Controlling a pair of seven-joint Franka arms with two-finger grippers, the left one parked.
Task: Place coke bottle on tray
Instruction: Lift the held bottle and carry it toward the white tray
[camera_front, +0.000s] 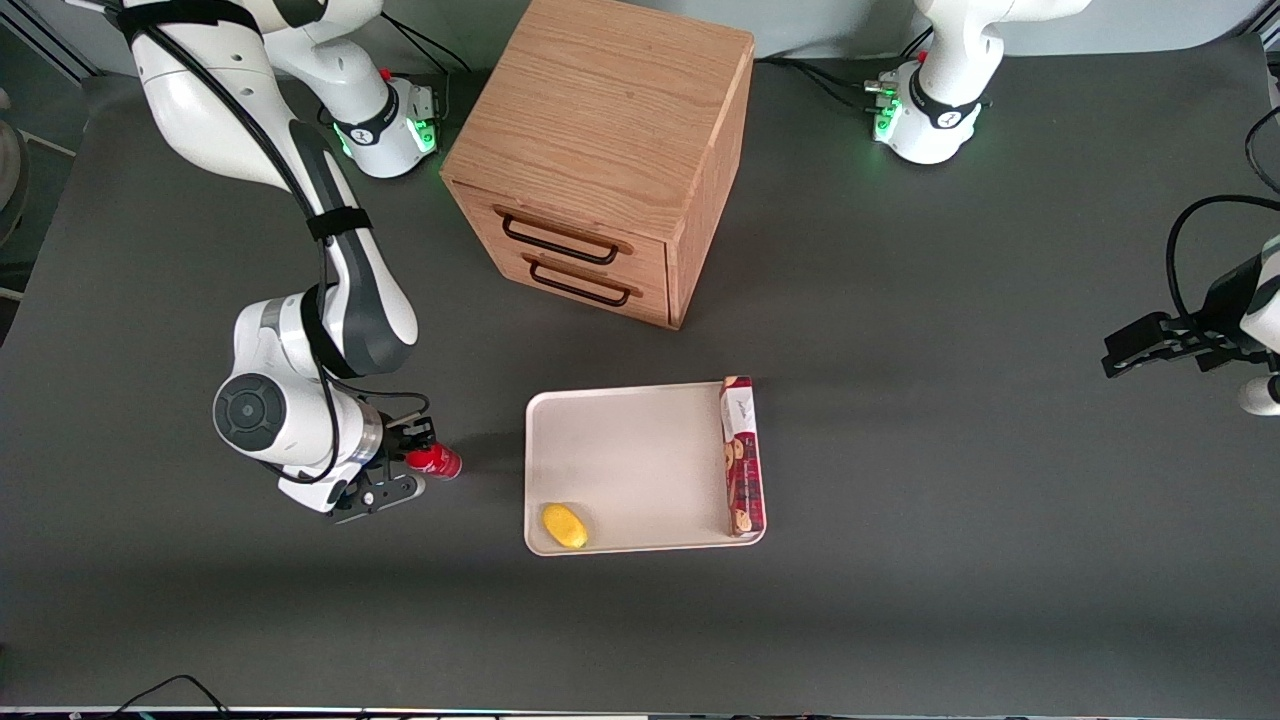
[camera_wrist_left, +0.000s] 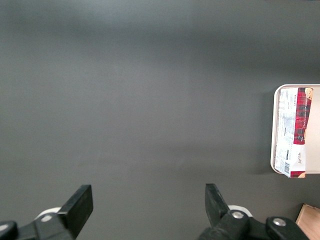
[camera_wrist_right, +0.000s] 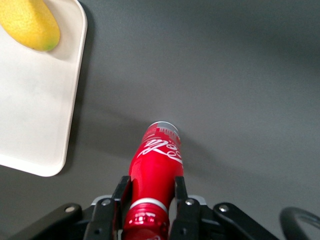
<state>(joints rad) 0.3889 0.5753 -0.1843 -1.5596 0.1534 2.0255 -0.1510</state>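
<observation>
On a dark grey table (camera_front: 900, 600), the working arm's gripper (camera_front: 412, 458) hangs low over the table toward its own end, with its two fingers (camera_wrist_right: 121, 200) clamped on the neck of the coke bottle (camera_front: 436, 461), just under the red cap. From the wrist camera, the small red bottle (camera_wrist_right: 155, 172) sticks straight out from the gripper, its white lettering facing up and its base pointing away. The bottle sits beside the tray (camera_front: 640, 440) but apart from it, with bare table between the two. The tray is a flat, off-white rectangle with rounded corners and a low rim. A yellow lemon (camera_front: 565, 526) lies in the tray's corner nearest the front camera and closest to the gripper. A long red cookie box (camera_front: 741, 456) lies along the tray's edge toward the parked arm's end. A wooden drawer cabinet (camera_front: 610, 150) with two dark handles stands farther from the front camera than the tray.
</observation>
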